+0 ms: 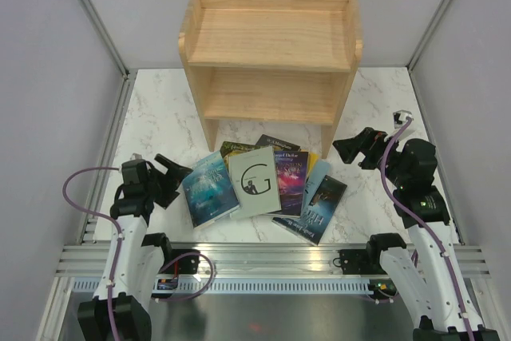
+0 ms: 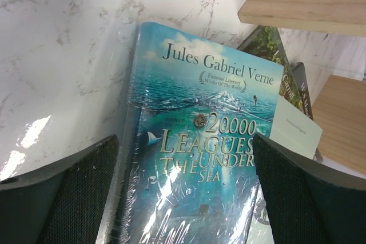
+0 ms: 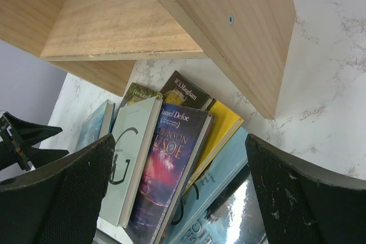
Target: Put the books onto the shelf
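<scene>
Left tool (image 1: pixel 176 182) and right tool (image 1: pixel 350 152), each with jaws spread wide and gripping nothing, flank the books (image 1: pixel 255 185), which lie fanned and overlapping on the counter (image 1: pixel 160 121) just in front of the shelf (image 1: pixel 271 37) (both its boards bare). Judged stage: nothing shelved yet; every book is left to place.

The left arm (image 1: pixel 128 265) and the right arm (image 1: pixel 421 265) share one build: white moulded links between black joint housings. A purple cable (image 1: pixel 80 185) loops loose beside the left one, and a paler cable (image 1: pixel 389 157) runs along the right. The left gripper (image 1: pixel 179 181) and right gripper (image 1: pixel 348 155) are black all over. Seen close, the fingers (image 2: pixel 74 198) are dark matte wedges with a fine woven-looking grain (the right pair (image 3: pixel 303 204) carries pale specks and scuffs).
</scene>
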You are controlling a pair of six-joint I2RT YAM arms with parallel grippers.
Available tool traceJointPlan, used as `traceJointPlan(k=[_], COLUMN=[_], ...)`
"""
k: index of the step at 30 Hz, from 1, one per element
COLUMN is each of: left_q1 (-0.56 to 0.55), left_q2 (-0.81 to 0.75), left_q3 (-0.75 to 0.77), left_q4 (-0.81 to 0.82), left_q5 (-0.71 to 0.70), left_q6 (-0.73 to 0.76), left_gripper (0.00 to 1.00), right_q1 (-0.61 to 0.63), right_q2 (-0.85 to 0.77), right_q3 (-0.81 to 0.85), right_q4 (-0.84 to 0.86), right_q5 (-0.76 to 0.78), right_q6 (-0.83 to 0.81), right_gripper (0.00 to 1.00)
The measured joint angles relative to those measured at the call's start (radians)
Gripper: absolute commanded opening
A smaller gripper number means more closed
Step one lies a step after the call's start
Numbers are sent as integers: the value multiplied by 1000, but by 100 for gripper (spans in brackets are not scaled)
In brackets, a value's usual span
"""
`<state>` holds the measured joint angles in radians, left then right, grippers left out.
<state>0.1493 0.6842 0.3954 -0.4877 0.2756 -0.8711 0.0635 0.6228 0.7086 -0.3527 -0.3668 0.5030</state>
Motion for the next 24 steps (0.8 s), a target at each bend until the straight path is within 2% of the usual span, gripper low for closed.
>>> traceJointPlan(k=[9,18,24], left_q1=[0,-1,-6], left_q2=[5,36,18], left_q3=[-16,-106,-179], left_q4=[-18,3,165], left_q5=[-42,-60,1], left_q6=[-3,-27,-64], left_gripper=[100,100,100], right_q1=[0,0,0], right_q2=[1,15,32], right_q3=[-3,-21,-30], right_q4=[0,8,17], right_q5=[-2,-4,-7], right_q6=[-1,3,10], right_gripper=[98,98,98])
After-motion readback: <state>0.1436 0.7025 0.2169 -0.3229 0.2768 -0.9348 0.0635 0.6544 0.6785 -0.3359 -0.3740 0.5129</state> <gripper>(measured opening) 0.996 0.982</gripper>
